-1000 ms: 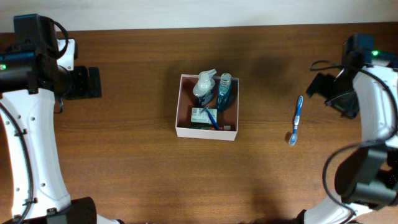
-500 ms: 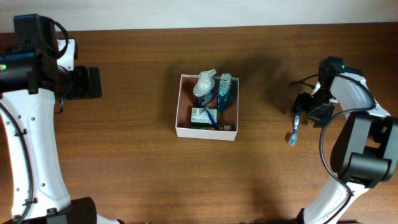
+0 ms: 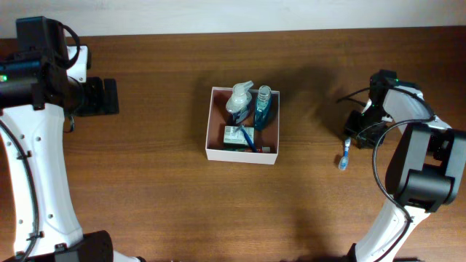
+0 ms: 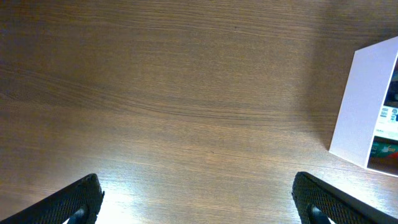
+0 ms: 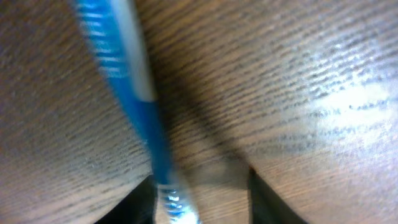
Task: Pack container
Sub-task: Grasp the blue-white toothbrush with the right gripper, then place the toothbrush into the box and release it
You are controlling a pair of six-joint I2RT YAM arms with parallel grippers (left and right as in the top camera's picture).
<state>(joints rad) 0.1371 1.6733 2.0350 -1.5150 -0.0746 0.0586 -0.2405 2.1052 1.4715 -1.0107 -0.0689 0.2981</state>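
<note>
The container [image 3: 242,154], a square white box with a reddish-brown inside, sits mid-table and holds a white bottle [image 3: 239,98], a teal bottle [image 3: 263,105] and a white-and-green packet [image 3: 234,135]. Its white wall [image 4: 364,106] shows at the right of the left wrist view. A blue-and-white toothbrush [image 3: 344,159] lies on the table to its right. My right gripper [image 3: 354,135] is down over the brush's far end. In the right wrist view the toothbrush [image 5: 140,112] runs between the jaws beside the left finger, and bare wood shows between it and the right finger. My left gripper [image 3: 109,97] stands wide open, far left.
Bare brown wood [image 4: 186,93] lies under the left gripper [image 4: 199,205]. A thin blue item [image 3: 248,138] leans across the packet inside the box. The table's back edge meets a pale wall along the top of the overhead view.
The right arm swung left and came down onto the toothbrush, and its jaws narrowed around the brush's end. The left arm, the container and the brush stayed put.
</note>
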